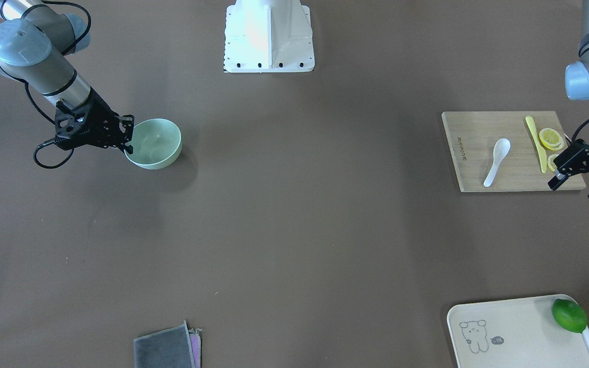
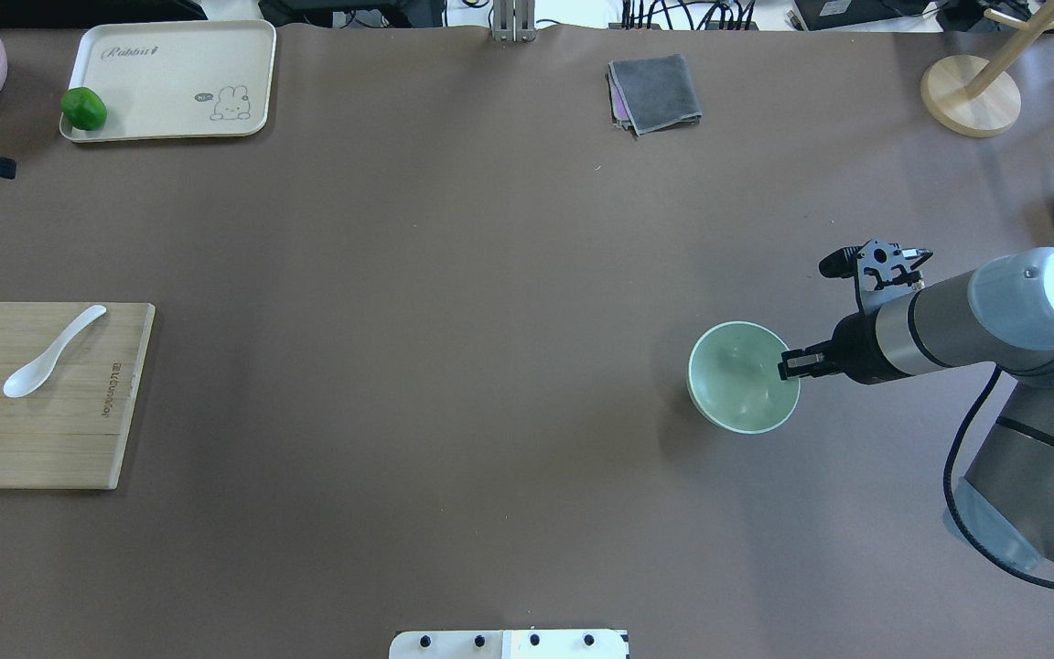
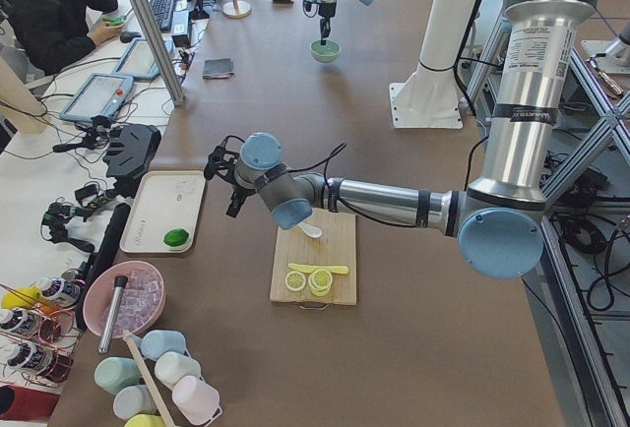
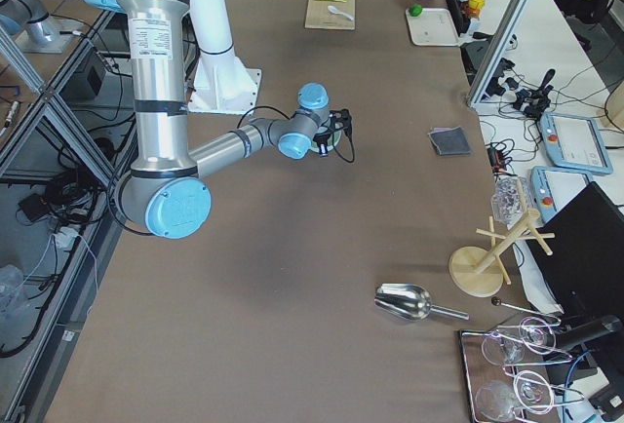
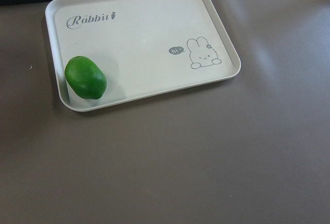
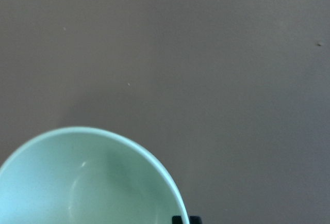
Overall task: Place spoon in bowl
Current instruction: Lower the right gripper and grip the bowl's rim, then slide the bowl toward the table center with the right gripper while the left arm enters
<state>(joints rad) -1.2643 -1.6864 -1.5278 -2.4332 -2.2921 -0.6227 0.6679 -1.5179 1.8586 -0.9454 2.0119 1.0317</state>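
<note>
Spoon (image 1: 497,162) lay on wooden cutting board (image 1: 471,168) near yellow knife (image 1: 536,145) and lemon slices (image 1: 551,138), well apart from mint-green bowl (image 1: 164,161), left gripper (image 1: 574,189) hung over the board's edge, fingers spread and empty, right gripper (image 1: 130,135) sat at the bowl's rim, its fingers nearly closed.

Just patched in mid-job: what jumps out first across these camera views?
The mint-green bowl sits alone on the robot's right, the right gripper at its rim. Far across on the left, the white spoon lies on a wooden cutting board, the open left gripper hovering near the board.
</note>
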